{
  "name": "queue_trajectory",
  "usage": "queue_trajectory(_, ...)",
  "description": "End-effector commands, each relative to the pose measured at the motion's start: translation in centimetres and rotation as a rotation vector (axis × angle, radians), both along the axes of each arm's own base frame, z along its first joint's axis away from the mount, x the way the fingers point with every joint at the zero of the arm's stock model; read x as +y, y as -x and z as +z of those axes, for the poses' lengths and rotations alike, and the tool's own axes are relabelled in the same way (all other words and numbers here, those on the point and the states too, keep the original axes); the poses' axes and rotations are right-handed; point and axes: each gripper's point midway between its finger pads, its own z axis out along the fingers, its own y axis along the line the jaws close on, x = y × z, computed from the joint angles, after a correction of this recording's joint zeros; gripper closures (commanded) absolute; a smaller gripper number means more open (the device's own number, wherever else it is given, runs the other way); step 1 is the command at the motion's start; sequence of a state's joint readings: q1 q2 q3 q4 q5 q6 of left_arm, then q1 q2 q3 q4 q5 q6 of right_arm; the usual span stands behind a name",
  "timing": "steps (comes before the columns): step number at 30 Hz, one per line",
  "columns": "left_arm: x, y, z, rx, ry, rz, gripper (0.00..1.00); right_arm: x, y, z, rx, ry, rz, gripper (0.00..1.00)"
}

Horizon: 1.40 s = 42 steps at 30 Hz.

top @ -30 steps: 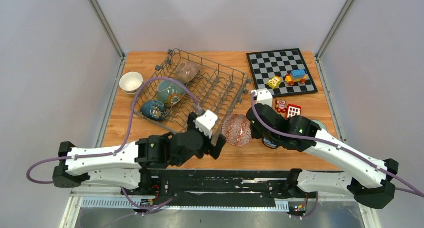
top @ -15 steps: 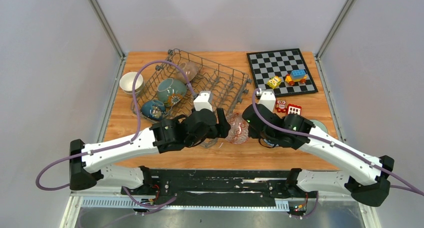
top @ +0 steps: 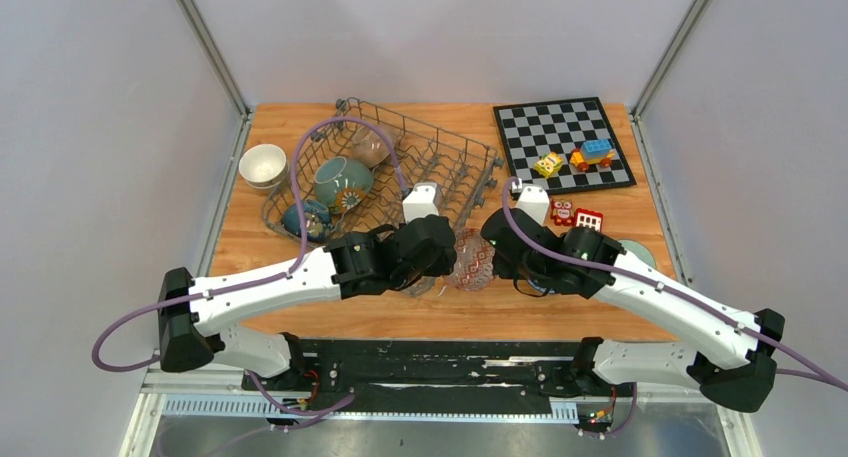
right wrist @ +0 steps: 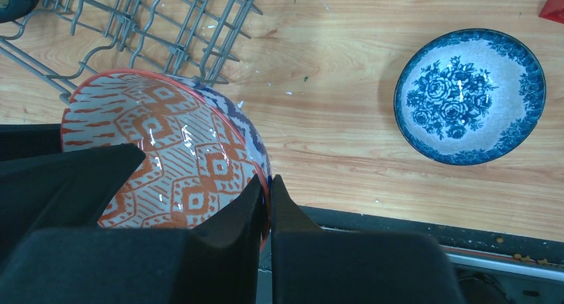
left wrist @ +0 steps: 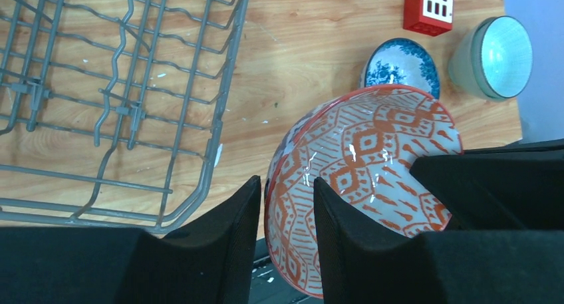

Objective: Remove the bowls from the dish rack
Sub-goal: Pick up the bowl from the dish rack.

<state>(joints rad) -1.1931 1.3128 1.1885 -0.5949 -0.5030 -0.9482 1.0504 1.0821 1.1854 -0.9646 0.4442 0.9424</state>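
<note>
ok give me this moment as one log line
red patterned bowl: out of dish rack, between both arms | right jaws: shut on rim | left jaws: open astride rim | rack: other bowls inside

I find no writing, label, brand or number that I can read in any of my views, except "TWO" on the red owl block.
</note>
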Motion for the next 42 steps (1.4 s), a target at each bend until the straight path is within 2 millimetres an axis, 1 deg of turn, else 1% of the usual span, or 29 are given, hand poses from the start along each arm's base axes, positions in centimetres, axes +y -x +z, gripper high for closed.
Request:
queue_trajectory(1,0.4,-0.9,0.1,-0.017,-0.030,0.032,0.65,0.2,-0.2,1.3,-0.003,-0.045,-0.028,0.97)
queue_trajectory(2,0.4,-0.9,0.1,-0.017,-0.033,0.032,0.68,0.2,-0.2,1.4,-0.003,-0.049,-0.028,0.96)
queue_trajectory(4,0.4,-0.9,-0.1,-0.015,-0.037,0.032,0.77,0.3,-0.2,1.4,0.000,-0.050,-0.026,0.96)
queue_trajectory(6,0.3,-0.8,-0.1,-0.013,-0.036,0.031,0.88,0.4,-0.2,1.4,0.001,-0.048,-0.023,0.96)
queue_trajectory(7,0.3,-0.8,-0.2,-0.011,-0.038,0.031,0.95,0.4,-0.2,1.4,0.001,-0.045,-0.021,0.96)
queue_trajectory(8,0.3,-0.8,-0.2,-0.009,-0.036,0.030,1.00,0.4,-0.2,1.3,0.002,-0.041,-0.018,0.97)
queue_trajectory(10,0.2,-0.8,-0.1,-0.008,-0.033,0.028,1.00,0.4,-0.3,1.4,-0.005,-0.022,0.002,0.96)
queue_trajectory(14,0.1,-0.7,0.0,-0.006,-0.019,0.019,1.00,0.3,-0.5,1.6,-0.026,0.020,0.050,0.75)
queue_trajectory(16,0.1,-0.7,0.1,-0.006,-0.013,0.020,1.00,0.2,-0.6,1.7,-0.036,0.045,0.080,0.69)
queue_trajectory(21,-0.1,-0.6,0.3,0.000,0.005,0.019,1.00,-0.3,-0.6,1.3,-0.050,0.115,0.141,0.63)
queue_trajectory(26,-0.4,-0.4,0.1,0.012,0.010,0.010,1.00,-0.4,-0.4,0.5,-0.032,0.178,0.203,0.62)
queue_trajectory(28,-0.4,-0.4,0.1,0.015,0.013,0.008,1.00,-0.4,-0.4,0.2,-0.026,0.193,0.216,0.63)
queue_trajectory(31,-0.5,-0.3,0.1,0.016,0.021,0.009,1.00,-0.3,-0.4,-0.1,-0.015,0.198,0.223,0.70)
queue_trajectory(33,-0.5,-0.3,0.1,0.016,0.023,0.008,1.00,-0.1,-0.3,-0.3,-0.007,0.196,0.226,0.80)
queue_trajectory(35,-0.4,-0.3,0.2,0.013,0.024,0.009,1.00,-0.1,-0.3,-0.3,-0.006,0.188,0.223,0.94)
queue_trajectory(36,-0.4,-0.4,0.1,0.013,0.023,0.009,1.00,-0.1,-0.3,-0.3,-0.008,0.184,0.217,0.96)
queue_trajectory(38,-0.4,-0.4,0.1,0.007,0.021,0.005,1.00,-0.2,-0.3,-0.2,-0.013,0.177,0.205,0.96)
queue_trajectory(42,-0.1,-0.4,0.2,-0.012,0.003,-0.013,0.41,-1.7,-0.8,0.4,-0.031,0.191,0.153,0.97)
